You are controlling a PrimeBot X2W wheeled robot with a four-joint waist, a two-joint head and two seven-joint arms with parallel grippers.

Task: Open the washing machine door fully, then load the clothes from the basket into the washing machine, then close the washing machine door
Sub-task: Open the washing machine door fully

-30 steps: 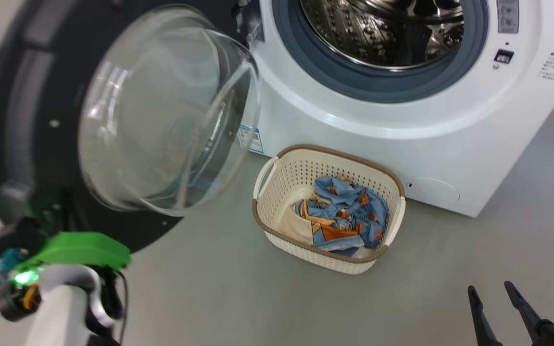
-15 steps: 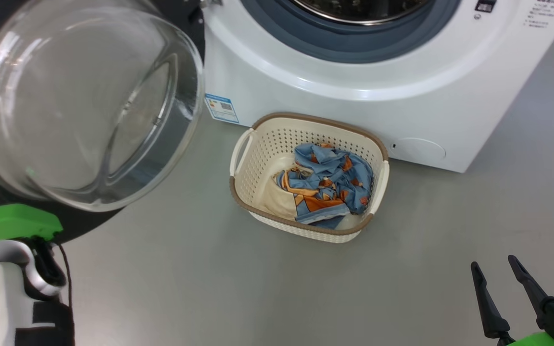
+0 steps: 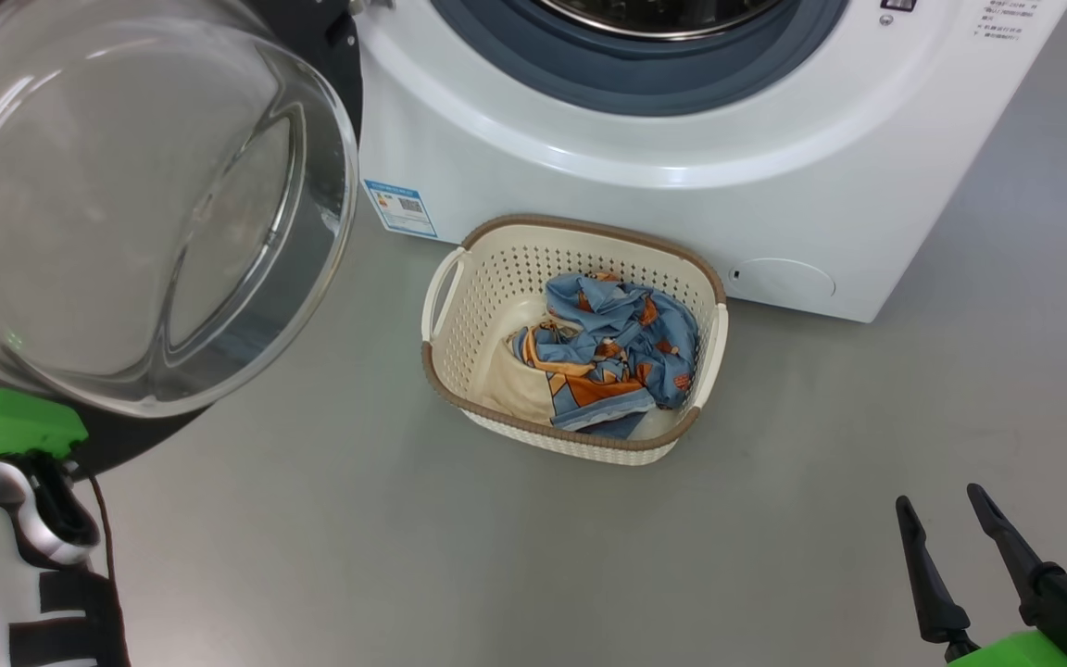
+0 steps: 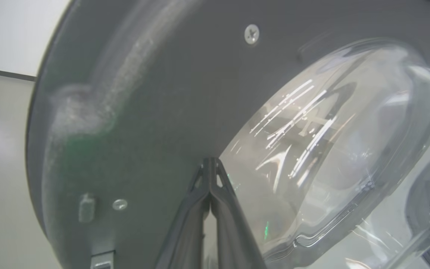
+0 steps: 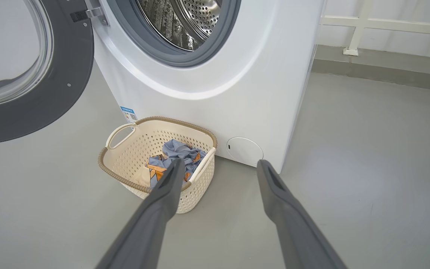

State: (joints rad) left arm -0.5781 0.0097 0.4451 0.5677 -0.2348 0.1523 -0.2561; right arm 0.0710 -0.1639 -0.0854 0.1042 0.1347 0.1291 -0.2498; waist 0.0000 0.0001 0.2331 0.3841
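Observation:
The washing machine door (image 3: 126,204) hangs open at the left, its glass bowl bulging toward me. The white washing machine (image 3: 682,185) shows its grey ring and steel drum (image 5: 185,22). On the floor in front sits the cream basket (image 3: 487,306), holding the blue and orange clothes (image 3: 608,357) and a cream cloth (image 3: 520,380). My left gripper (image 4: 210,161) is shut with nothing in it, tips close to the door's dark inner face (image 4: 155,93); I cannot tell whether they touch. My right gripper (image 3: 939,496) stands open, low and right of the basket (image 5: 125,175).
Grey floor (image 3: 404,556) spreads around the basket and right of the machine. A white railing (image 5: 368,26) and a low kerb run along the far wall. My pale left forearm with a green part (image 3: 6,421) sits under the door.
The head camera has moved, so machine, door and basket have slid up and left in the picture. My left forearm now lies nearer the left edge. The right gripper shows slightly higher.

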